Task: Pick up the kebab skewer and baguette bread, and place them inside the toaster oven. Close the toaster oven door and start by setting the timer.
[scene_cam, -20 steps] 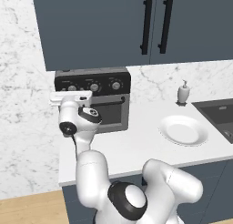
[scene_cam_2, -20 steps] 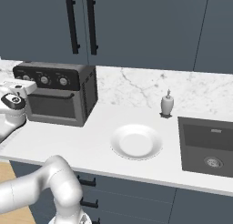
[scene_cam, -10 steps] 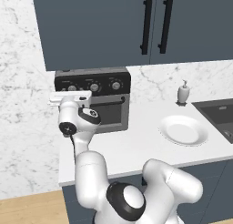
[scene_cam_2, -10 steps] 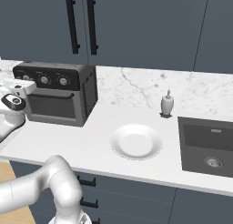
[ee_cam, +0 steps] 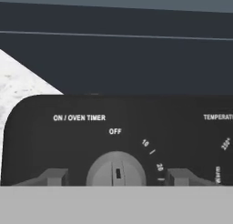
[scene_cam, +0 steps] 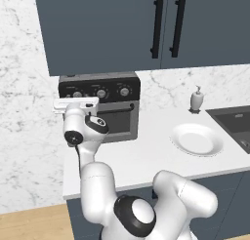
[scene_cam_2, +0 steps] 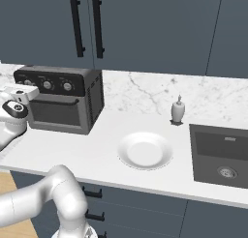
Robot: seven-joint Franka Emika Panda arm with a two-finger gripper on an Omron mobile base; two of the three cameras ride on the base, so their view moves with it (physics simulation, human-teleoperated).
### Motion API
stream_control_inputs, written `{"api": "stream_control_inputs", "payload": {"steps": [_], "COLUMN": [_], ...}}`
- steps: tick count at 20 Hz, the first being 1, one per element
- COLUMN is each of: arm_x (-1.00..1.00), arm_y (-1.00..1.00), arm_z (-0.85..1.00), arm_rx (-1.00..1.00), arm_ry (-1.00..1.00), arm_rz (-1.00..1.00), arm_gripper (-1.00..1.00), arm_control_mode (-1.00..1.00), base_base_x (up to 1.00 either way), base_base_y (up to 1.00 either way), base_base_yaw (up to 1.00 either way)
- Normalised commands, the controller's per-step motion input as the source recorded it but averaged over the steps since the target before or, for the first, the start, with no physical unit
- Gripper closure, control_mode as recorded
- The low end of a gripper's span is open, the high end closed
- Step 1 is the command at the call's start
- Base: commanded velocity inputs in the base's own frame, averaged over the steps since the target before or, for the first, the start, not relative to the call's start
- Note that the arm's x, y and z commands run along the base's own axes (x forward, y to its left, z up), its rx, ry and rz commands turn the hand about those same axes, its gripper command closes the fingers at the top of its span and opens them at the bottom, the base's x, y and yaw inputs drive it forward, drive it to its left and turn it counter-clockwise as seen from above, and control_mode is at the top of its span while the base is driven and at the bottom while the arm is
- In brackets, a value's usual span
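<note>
1. Three silver knobs line the black top panel of the toaster oven (scene_cam: 100,112), a grey box on the counter (scene_cam: 146,151) below the cabinets (scene_cam: 107,29).
2. Its toaster oven door (scene_cam_2: 54,112) is shut, dark glass upright.
3. Timer knob (ee_cam: 116,169) points at OFF, framed by the gripper (ee_cam: 116,176), fingers parted and clear of it.
</note>
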Motion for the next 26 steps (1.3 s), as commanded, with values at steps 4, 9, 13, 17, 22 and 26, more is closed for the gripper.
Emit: {"api": "stream_control_inputs", "payload": {"steps": [4, 9, 13, 17, 22, 26], "arm_x": [0.00, 0.00, 0.00, 0.00, 0.00, 0.00], "arm_y": [0.03, 0.04, 0.07, 0.04, 0.02, 0.00], "arm_z": [0.00, 0.00, 0.00, 0.00, 0.00, 0.00], "arm_rx": [0.00, 0.00, 0.00, 0.00, 0.02, 0.06], "arm_ry": [-0.01, -0.02, -0.02, 0.00, 0.00, 0.00], "arm_rz": [0.00, 0.00, 0.00, 0.00, 0.00, 0.00], "arm_gripper": [1.00, 1.00, 1.00, 1.00, 1.00, 1.00], "arm_control_mode": [-1.00, -1.00, -1.00, -1.00, -1.00, -1.00], "base_base_x": [0.00, 0.00, 0.00, 0.00, 0.00, 0.00], "base_base_y": [0.00, 0.00, 0.00, 0.00, 0.00, 0.00], "base_base_yaw": [0.00, 0.00, 0.00, 0.00, 0.00, 0.00]}}
